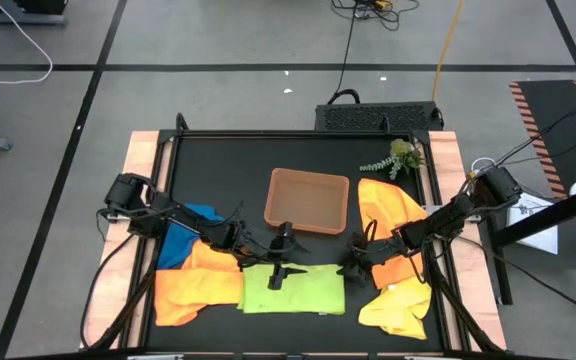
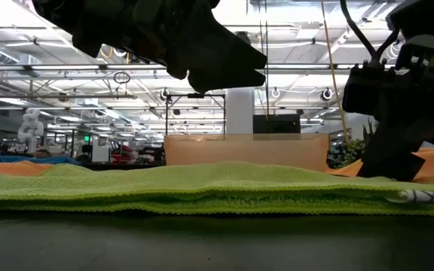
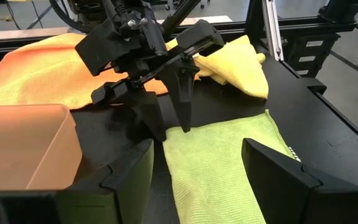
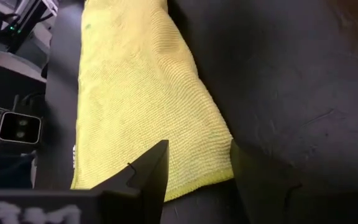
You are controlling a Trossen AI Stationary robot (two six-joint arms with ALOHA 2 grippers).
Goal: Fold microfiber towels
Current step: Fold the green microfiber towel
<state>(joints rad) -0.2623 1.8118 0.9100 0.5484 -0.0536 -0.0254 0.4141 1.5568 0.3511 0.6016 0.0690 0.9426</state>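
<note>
Roughly: one green towel [image 1: 293, 289], two orange [image 1: 200, 282], one yellow [image 1: 398, 305]; left hand [image 1: 280, 262] wide; right hand [image 1: 354, 266] parted.

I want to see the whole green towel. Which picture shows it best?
The high view: the flat lime green microfiber towel lies in full, between the orange ones. The low view shows only its folded edge. The left wrist view and right wrist view each show part.
</note>
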